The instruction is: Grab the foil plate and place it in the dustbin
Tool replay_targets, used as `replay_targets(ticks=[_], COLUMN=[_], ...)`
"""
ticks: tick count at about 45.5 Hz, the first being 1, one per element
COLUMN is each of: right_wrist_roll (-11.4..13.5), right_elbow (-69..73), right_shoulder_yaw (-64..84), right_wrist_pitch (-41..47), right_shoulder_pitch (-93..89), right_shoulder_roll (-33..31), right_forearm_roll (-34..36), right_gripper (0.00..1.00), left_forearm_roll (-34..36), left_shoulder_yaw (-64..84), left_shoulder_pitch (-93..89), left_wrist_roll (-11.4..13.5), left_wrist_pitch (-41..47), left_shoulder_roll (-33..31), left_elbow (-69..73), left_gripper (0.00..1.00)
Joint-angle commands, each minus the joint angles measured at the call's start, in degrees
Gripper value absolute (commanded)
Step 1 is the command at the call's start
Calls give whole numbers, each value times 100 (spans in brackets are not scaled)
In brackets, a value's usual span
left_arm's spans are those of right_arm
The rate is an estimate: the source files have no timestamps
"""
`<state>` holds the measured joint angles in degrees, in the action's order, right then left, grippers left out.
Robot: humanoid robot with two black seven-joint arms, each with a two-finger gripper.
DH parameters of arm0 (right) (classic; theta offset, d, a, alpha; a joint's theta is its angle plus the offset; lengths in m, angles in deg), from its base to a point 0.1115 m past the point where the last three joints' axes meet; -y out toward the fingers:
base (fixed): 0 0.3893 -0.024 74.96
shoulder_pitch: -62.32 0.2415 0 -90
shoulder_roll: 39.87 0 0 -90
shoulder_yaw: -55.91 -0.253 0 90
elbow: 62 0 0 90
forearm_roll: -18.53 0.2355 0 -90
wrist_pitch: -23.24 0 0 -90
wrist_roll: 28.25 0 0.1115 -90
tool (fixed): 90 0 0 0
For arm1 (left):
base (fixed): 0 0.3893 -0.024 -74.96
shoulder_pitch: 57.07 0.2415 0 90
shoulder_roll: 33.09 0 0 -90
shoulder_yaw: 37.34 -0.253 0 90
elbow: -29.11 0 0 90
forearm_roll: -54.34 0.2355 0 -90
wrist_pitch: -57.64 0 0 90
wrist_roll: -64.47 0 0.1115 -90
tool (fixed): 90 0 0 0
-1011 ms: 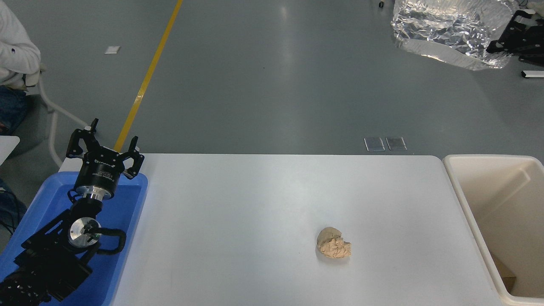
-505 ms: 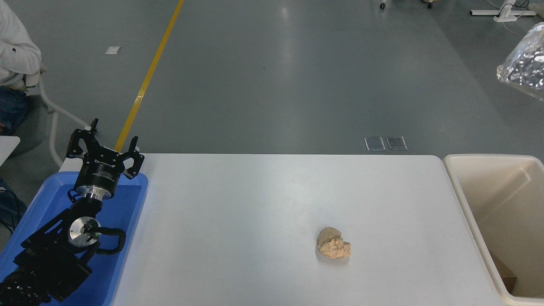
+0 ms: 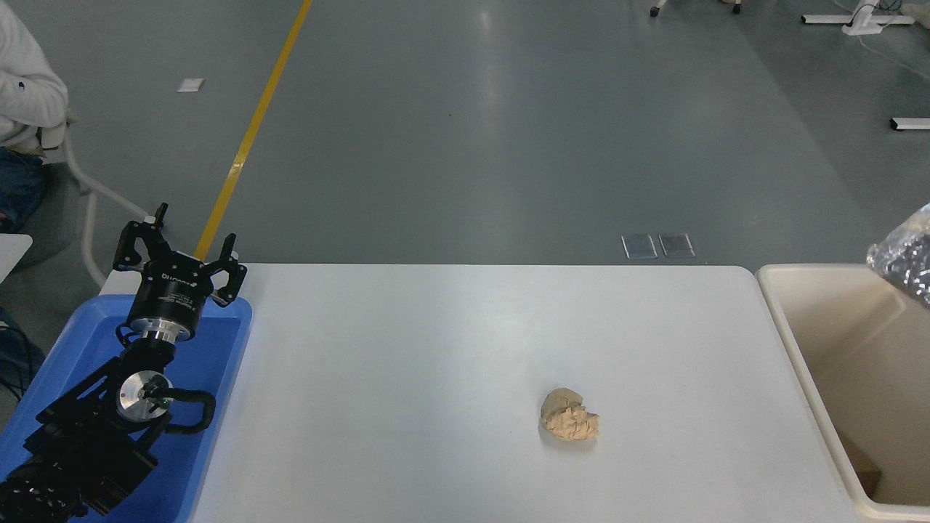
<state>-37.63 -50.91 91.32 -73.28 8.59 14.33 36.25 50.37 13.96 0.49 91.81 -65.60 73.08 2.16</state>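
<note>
You have one view only: head camera, high on the robot's side, looking forward and down across the white counter (image 3: pixel 450 349) to the grey floor (image 3: pixel 472 131) beyond. Moderately near; nothing shared with another view.

Desk (image 3: pixel 450 349): white, with rounded far corners.
Paper ball (image 3: pixel 569 423): crumpled, tan, lying alone on the desk towards its near right part.
Blue tray (image 3: pixel 218 349): shallow plastic, along the desk's left edge.
Floor (image 3: pixel 465 131): grey, glossy, beyond the desk's far edge.
Yellow line (image 3: pixel 251 134): painted on the floor, running away from the far left corner.
Person (image 3: pixel 25 94): seated at far left, white sleeve showing.
Floor plates (image 3: pixel 657 245): two small clear rectangles just past the far edge.
</note>
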Motion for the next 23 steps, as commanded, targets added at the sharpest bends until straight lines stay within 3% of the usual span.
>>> replay_targets(ticks=[1,4,5,8,9,14,23], right_wrist_roll=[-3,-3,-3,-3,-3,-3,-12], right_elbow=[-11,-2,-2,-2,-2,7,77], right_shoulder_yaw=[-561,-667,-711,-886,-939,-1010,-852], right_wrist_pitch=[-350,-350,-350,-359,-368,-385,-306], right_shoulder_pitch=[-604,-622,-622,-613,-613,-613,-561], right_shoulder_roll=[266,275,275,266,258,240,266], right_forearm_roll=[21,22,22,22,22,13,-93], right_gripper=[0,0,13,71,82,100,100], left_forearm_roll=[1,1,1,1,1,1,1], left_shoulder_yaw=[2,2,-7,2,2,2,2], left_shoulder_pitch=[0,0,0,0,0,0,0], left_wrist_roll=[0,0,0,0,0,0,0], left_wrist_pitch=[1,1,1,1,1,1,1], left_shoulder_roll=[0,0,0,0,0,0,0], left_elbow=[-3,-3,5,-3,5,-3,-3], left_gripper=[99,99,99,99,99,99,99])
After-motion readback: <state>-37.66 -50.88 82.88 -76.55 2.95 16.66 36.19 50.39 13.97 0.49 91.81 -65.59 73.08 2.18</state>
